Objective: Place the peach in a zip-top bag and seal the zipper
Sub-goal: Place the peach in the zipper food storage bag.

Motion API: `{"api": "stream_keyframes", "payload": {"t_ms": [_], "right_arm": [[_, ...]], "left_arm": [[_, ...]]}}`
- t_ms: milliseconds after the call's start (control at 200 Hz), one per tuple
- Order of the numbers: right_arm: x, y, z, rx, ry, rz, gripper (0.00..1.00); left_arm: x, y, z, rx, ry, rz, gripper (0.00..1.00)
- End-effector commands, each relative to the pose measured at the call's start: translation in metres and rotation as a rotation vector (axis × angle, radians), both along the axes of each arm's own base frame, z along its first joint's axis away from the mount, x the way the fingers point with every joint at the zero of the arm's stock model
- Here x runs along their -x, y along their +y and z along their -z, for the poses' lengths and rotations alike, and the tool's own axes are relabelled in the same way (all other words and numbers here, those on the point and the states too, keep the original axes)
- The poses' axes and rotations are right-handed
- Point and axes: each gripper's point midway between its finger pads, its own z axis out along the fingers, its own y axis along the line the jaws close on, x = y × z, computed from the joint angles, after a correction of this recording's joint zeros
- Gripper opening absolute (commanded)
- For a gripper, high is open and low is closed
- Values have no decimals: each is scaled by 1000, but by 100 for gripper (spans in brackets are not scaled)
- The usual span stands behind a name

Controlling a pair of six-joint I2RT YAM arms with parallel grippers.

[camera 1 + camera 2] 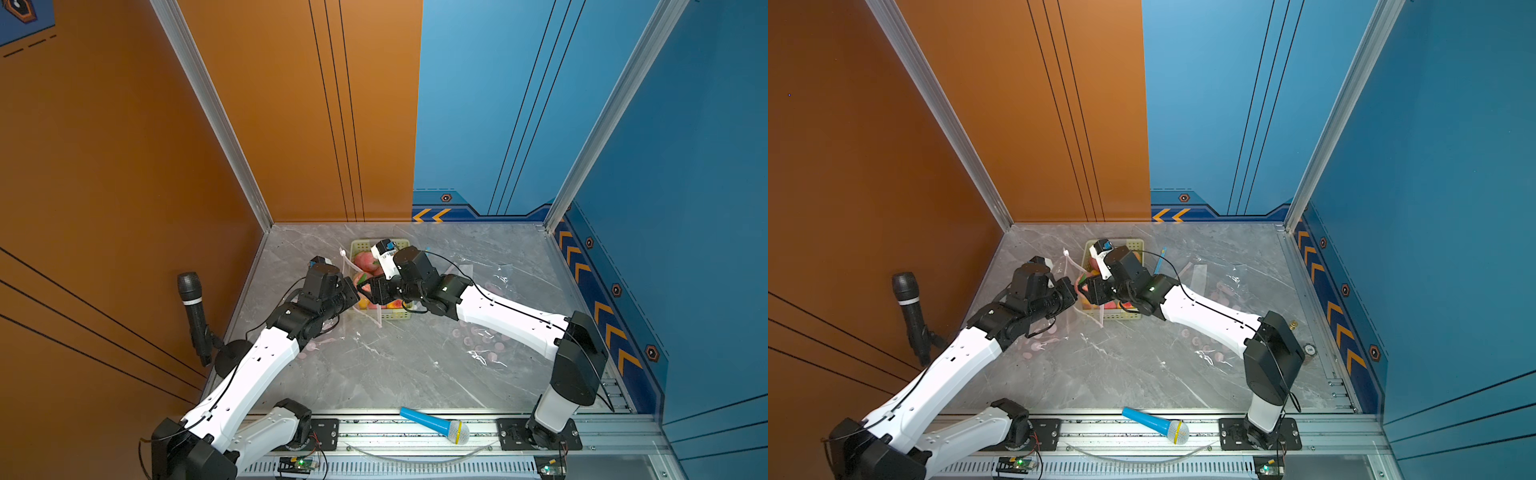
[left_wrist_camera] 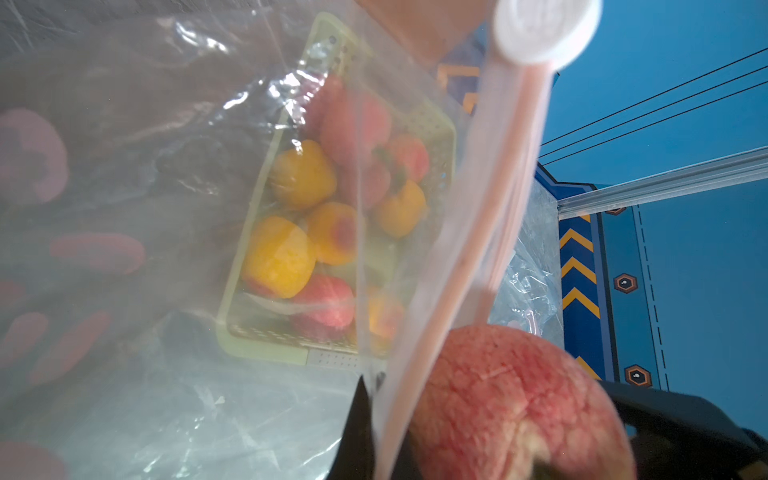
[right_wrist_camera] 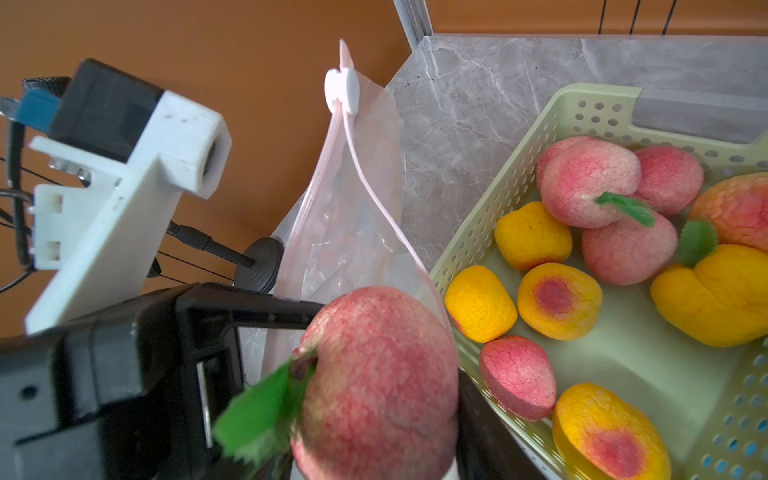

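Right wrist: right hand [image 3: 376, 440] pinching peach [image 3: 374, 357]; left hand [image 2: 374, 436] seemingly pinching bag [image 3: 353, 232] rim.

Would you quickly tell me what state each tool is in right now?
Left tool: closed, holding the bag by its rim.
Right tool: closed on a peach.
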Motion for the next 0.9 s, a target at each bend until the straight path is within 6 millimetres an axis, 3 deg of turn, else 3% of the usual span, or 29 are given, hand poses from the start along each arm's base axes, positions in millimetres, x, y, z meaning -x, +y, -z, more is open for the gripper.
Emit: {"api": "stream_keyframes", "payload": {"t_ms": [0,230,365,461,541,626,641,681,896], "right_arm": [[4,0,25,59,33,22,23],[0,-20,42,179,15,101,23],[4,-25,33,188,-15,85,25],[19,-17,23,179,-55,-9,30],[35,-12,19,211,-102,-77,41],[37,-15,19,263,-126,-75,56],[37,-15,19,268,-126,-73,59],[37,-17,19,276,-129,-68,66],[33,-29,-5,242,-168,-41,79]], "left_arm": [[-4,-14,-37,60,-86,42,0],[-1,-20,-60,82,-132,65,0],[0,-20,-63,79,-139,67,0],[0,-20,-59,64,-124,65,0],[-1,-22,-55,65,-111,71,0],[-1,-25,-52,65,-100,81,0],[-2,-27,-64,76,-123,83,0],[-2,-28,-66,76,-128,87,0],[2,-19,-55,44,-102,58,0]]}}
